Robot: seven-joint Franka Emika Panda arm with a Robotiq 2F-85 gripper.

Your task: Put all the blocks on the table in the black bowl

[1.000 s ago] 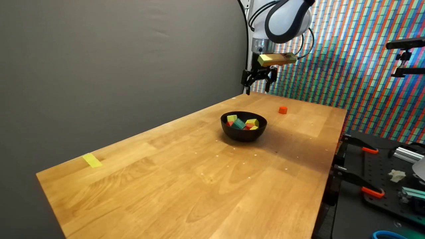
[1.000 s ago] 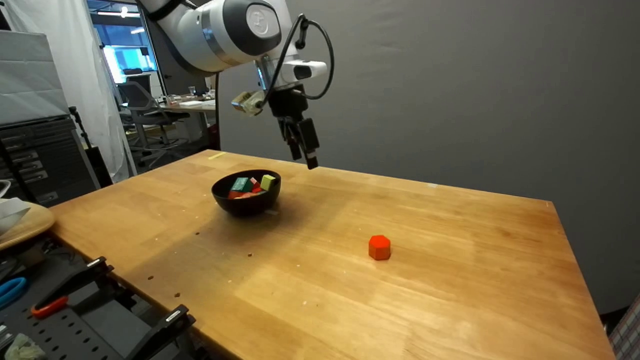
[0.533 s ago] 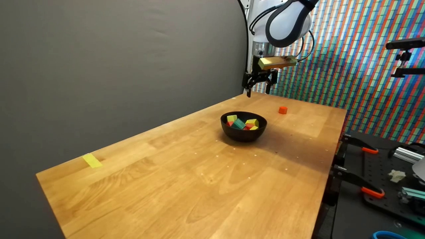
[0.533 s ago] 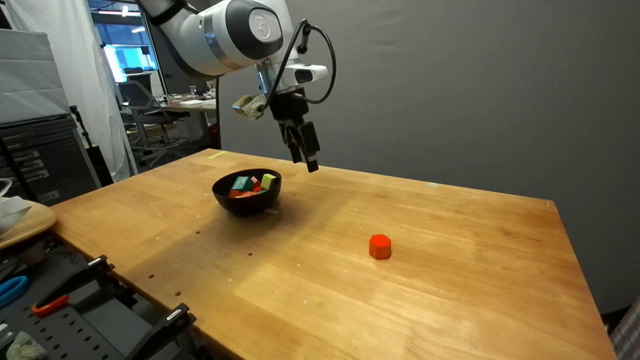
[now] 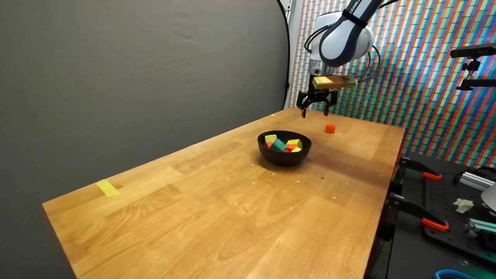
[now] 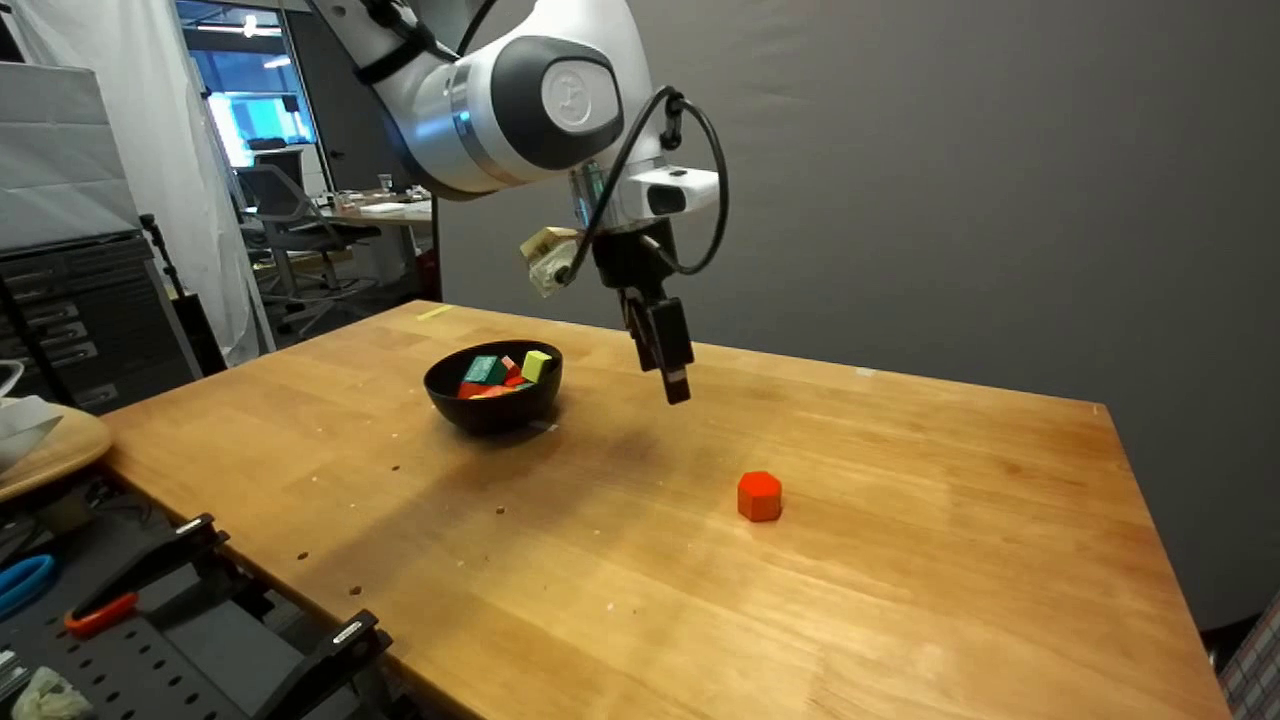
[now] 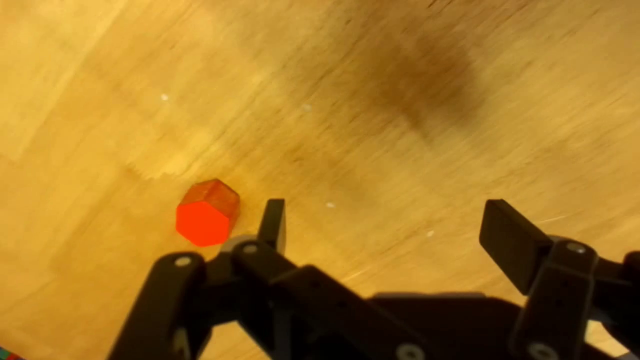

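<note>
Now our jaws are wide and empty, so let's get above the red-orange block (image 7: 207, 214), at their nine o'clock in the wrist view, before dipping down.

In an exterior view, the letters (image 5: 354, 5) "ANKA" can be read aslant along the Franka Panda arm (image 5: 341, 40), just above its black strap (image 5: 354, 18); the rest of the word cannot be made out. In an exterior view, a round emblem (image 6: 574, 96) is seen on the dark grey joint cap (image 6: 520, 100), too faint to be read.
</note>
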